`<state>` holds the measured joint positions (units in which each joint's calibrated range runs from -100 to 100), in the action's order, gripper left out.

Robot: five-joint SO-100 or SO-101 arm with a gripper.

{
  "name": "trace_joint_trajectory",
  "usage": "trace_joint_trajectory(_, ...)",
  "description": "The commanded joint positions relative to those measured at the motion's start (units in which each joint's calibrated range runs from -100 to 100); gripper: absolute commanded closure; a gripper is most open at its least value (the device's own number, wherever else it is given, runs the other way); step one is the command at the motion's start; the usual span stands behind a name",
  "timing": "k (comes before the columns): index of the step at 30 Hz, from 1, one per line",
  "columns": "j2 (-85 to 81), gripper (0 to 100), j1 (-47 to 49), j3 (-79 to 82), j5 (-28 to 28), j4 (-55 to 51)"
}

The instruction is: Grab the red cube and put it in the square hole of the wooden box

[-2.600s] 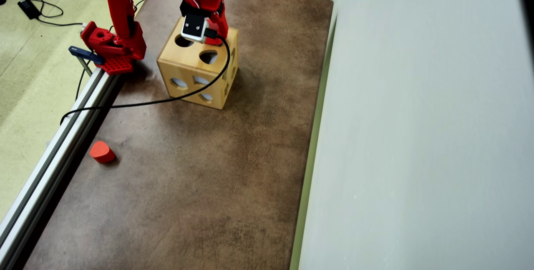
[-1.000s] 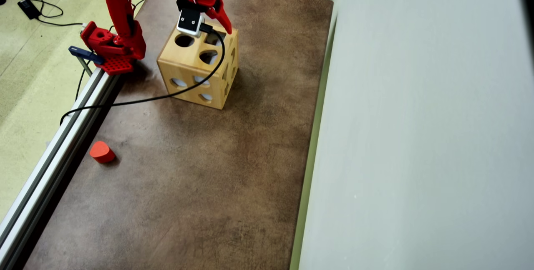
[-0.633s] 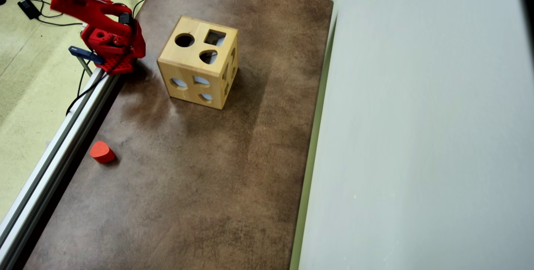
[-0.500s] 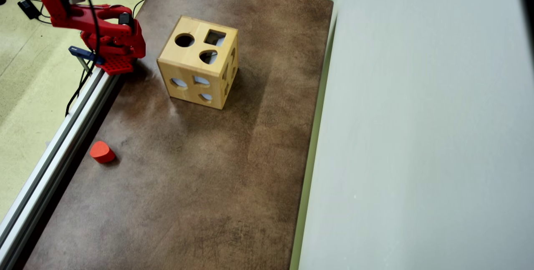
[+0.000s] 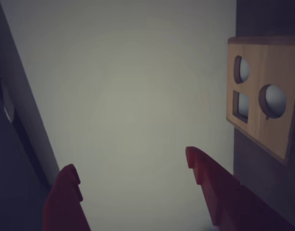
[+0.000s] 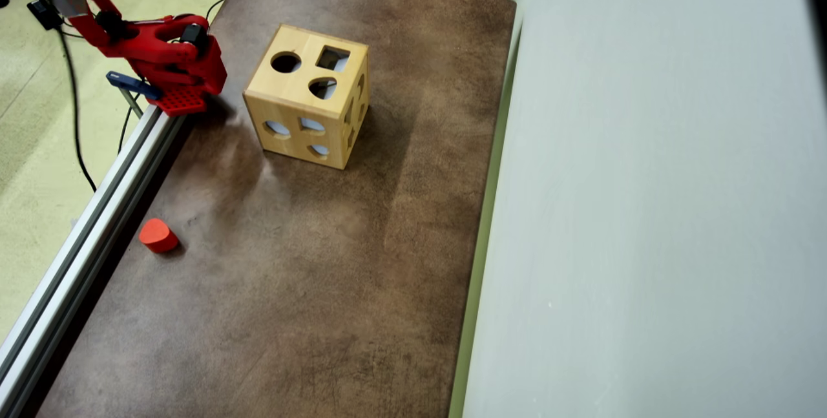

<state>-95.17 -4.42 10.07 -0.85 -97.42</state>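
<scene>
In the overhead view the brown tabletop [image 6: 310, 289] runs from the top centre down to the bottom of the frame, with a grey metal rail [image 6: 84, 237] along its left edge and a pale wall [image 6: 646, 211] filling the right side. The wooden box [image 6: 309, 96] stands in the upper middle of the frame, turned so that one corner points toward the lower centre. Its top face carries three cutouts: a round hole [image 6: 285, 62] at the left, the square hole [image 6: 333, 58] at the upper right, and a rounded teardrop-like hole [image 6: 322, 88] below them. Nothing covers the top face, and the tabletop around the box is bare.

An orange-red rounded block [image 6: 158, 235] lies near the left edge, just beside the rail and well apart from the box. The red cube does not show in either view.

The red arm [image 6: 148, 50] is folded back in the upper left corner, off the tabletop and over the green floor [image 6: 39, 134], with a black cable [image 6: 72, 114] hanging from it. In the wrist view the fingers [image 5: 220, 197] stand wide apart with nothing between them, facing the pale wall; the box [image 5: 265, 101] sits at the right edge of that frame, well apart from them.
</scene>
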Motion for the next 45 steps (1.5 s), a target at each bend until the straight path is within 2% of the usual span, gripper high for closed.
trace_joint_trajectory(1, 0.3, 65, -2.2, 0.3, 0.4, -0.8)
trace_joint_trajectory(6, 0.2, 69, -2.2, 2.2, 0.4, -0.8)
trace_joint_trajectory(13, 0.2, 96, -2.2, 3.5, 0.5, -0.8)
trace_joint_trajectory(15, 0.2, 100, -2.2, 5.9, 0.5, -0.8)
trace_joint_trajectory(19, 0.1, 97, -2.2, 9.9, 0.7, -0.9)
trace_joint_trajectory(45, -0.1, 97, -2.2, 10.5, 0.3, -0.6)
